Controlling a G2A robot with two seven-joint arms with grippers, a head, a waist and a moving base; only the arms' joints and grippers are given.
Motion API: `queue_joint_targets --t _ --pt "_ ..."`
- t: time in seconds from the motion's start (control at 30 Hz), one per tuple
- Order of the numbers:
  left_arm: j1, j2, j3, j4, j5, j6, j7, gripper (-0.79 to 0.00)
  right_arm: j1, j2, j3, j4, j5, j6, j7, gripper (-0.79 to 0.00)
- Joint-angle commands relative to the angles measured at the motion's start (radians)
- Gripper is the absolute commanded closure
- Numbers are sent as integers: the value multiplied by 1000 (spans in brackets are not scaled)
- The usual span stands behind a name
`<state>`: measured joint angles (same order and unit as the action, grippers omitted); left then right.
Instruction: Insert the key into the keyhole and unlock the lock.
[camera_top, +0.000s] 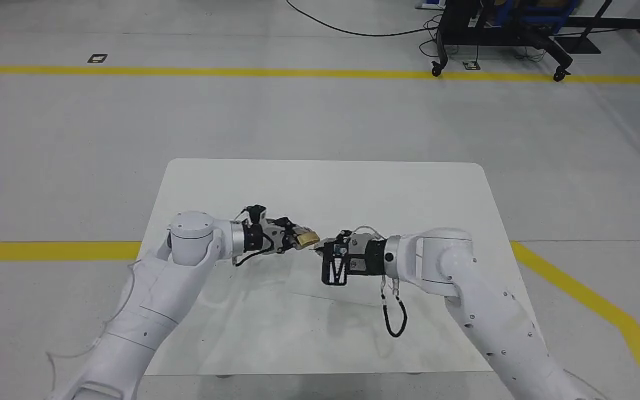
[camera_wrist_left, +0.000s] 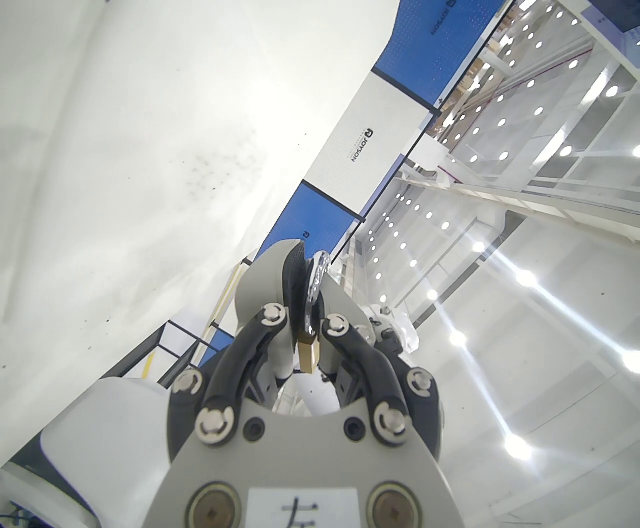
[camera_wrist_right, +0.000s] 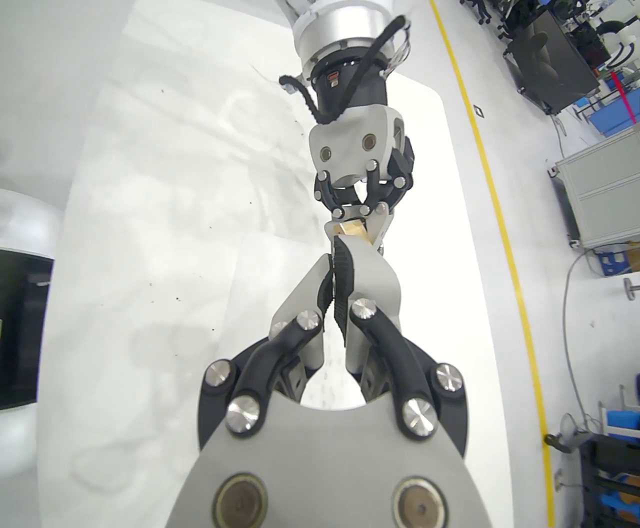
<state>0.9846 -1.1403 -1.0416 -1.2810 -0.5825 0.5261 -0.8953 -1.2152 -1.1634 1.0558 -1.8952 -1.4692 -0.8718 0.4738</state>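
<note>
Top view: your left jaws pinch the brass lock (camera_top: 304, 238) clear above the desk (camera_top: 420, 190), held out toward the right arm for insertion. Your right jaws are pressed together, tips at the lock. Any key between them is hidden.

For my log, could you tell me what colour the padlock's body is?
The padlock body is brass-gold; left wrist view.

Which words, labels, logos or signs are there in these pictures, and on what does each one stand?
White label on the left gripper base: one black character, cut off by the picture's edge.
White wall panel: a brand logo and word, turned about; not quoted.
Blue panel: the same mark, small.
Floor sign: too small to read.
Brass lock: no print that I can make out.
</note>
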Motion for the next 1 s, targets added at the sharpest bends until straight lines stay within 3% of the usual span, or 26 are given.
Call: queue_joint_targets --t 0.0,0.3,0.97 --pt "5 -3 2 -1 -21 7 24 0 -4 -2 -28 -30 -69 45 32 0" --pt "12 -9 24 15 -27 10 55 0 -49 -7 -140 -156 -345 191 211 0" --pt "-5 -17 53 43 -26 10 57 0 -2 -41 -251 -89 -408 225 290 0"
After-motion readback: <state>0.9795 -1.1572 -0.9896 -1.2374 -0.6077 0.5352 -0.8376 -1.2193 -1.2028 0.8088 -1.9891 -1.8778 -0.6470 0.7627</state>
